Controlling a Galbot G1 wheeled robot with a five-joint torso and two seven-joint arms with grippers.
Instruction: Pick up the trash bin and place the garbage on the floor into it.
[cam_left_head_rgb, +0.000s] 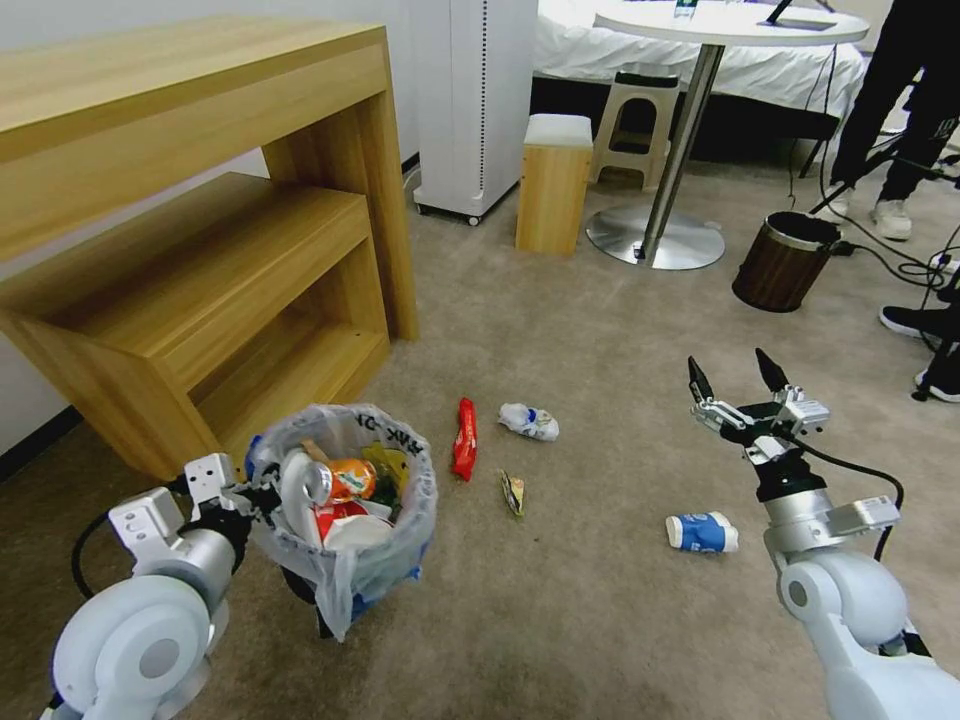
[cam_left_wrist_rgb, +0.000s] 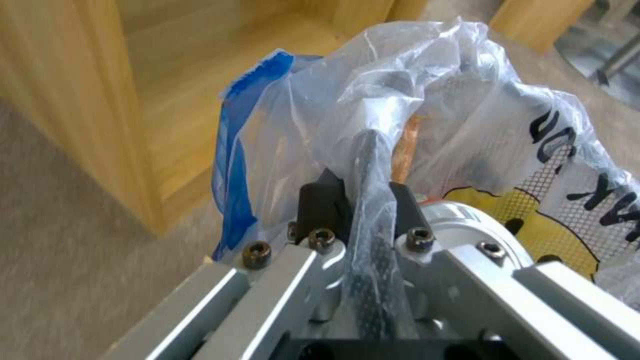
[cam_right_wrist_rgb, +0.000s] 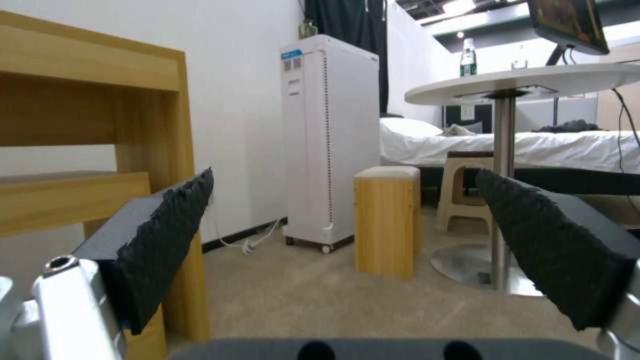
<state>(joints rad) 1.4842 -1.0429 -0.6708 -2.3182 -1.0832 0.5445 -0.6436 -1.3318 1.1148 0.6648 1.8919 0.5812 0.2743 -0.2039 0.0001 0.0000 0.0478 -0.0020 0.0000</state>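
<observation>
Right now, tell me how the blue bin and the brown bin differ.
The blue bin has a clear bag and is stuffed with litter; the brown bin has a dark rim.
The left gripper clamps the blue bin's rim; nothing touches the brown bin, standing farther off by the round table.
Both are round.

Crinkly translucent plastic bin liner (cam_left_head_rgb: 395, 545)

Trash bin (cam_left_head_rgb: 345, 510) sits left of red wrapper (cam_left_head_rgb: 464, 452) on carpet (cam_left_head_rgb: 600, 620).

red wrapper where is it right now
Head view: the red wrapper lies on the floor centre-left, just right of the trash bin, with a crumpled white wrapper beside it.
</observation>
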